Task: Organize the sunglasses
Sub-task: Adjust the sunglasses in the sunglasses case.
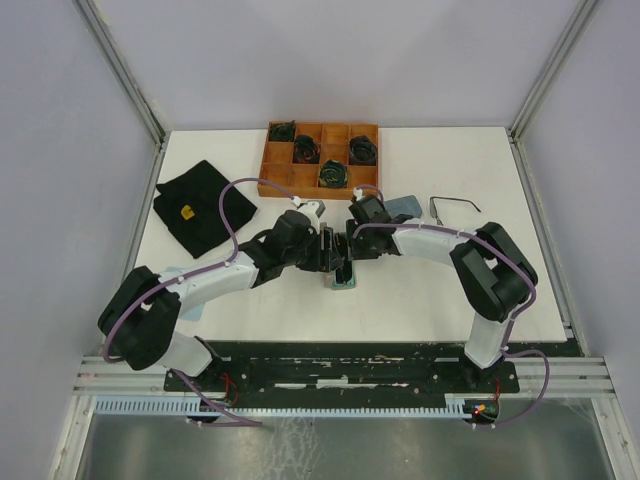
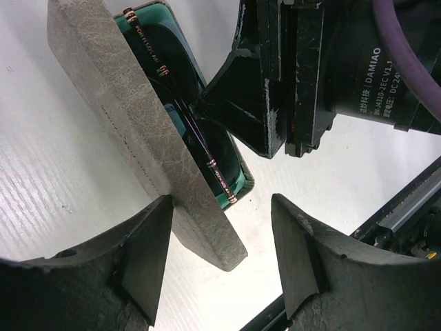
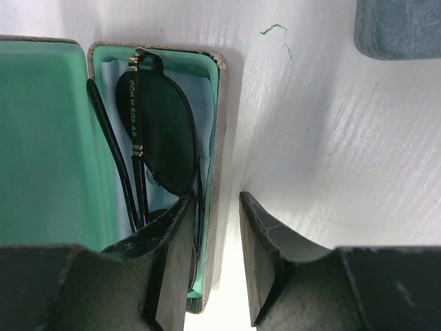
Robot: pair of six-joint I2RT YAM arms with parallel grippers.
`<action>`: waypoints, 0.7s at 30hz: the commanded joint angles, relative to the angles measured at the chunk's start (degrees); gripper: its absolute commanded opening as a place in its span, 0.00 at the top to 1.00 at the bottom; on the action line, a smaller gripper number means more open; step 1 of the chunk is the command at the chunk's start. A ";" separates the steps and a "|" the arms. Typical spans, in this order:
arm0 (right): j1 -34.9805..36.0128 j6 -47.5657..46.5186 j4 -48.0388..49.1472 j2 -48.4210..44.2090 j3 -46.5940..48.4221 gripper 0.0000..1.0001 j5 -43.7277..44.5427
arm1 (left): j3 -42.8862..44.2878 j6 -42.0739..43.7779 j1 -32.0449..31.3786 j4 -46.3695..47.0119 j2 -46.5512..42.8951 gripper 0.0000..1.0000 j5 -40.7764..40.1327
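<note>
At centre | open grey case (image 3: 220, 138) holds 1 folded sunglasses (image 3: 162, 131) | right pincer (image 3: 217, 207) spread astride its wall | left pincer (image 2: 220, 214) spread

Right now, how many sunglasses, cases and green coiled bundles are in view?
Sunglasses: 2, one pair in the grey case, one pair loose.
Cases: 2, grey case and blue case.
Green coiled bundles: 4, in the wooden tray.
Pale shape under the left arm: too hidden to count.
Total: 8.

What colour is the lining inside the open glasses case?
The lining is mint green, clearest in the right wrist view.
</note>
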 commanded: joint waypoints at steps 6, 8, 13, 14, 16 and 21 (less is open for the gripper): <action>0.52 -1.19 -1.31 3.57 1.97 0.57 -2.05 | 1.19 0.06 -0.21 1.51 -0.25 0.37 -0.36; 0.67 -1.51 -2.25 3.97 2.40 0.56 -1.84 | 1.07 -0.01 -0.26 1.54 -0.52 0.37 -0.55; 0.88 -1.78 -3.96 4.41 2.80 0.57 -0.66 | 0.68 -0.11 -0.28 1.48 -1.07 0.39 -0.99; 0.84 -1.82 -4.25 4.45 2.82 0.57 -0.55 | 0.61 -0.18 -0.24 1.39 -1.16 0.39 -1.13; 0.90 -2.00 -4.43 4.26 2.72 0.58 -0.36 | 0.49 -0.25 -0.25 1.24 -1.38 0.39 -1.52; 0.91 -2.01 -4.68 2.40 2.09 0.59 0.31 | -1.12 -1.34 0.04 0.49 -4.41 0.37 -4.56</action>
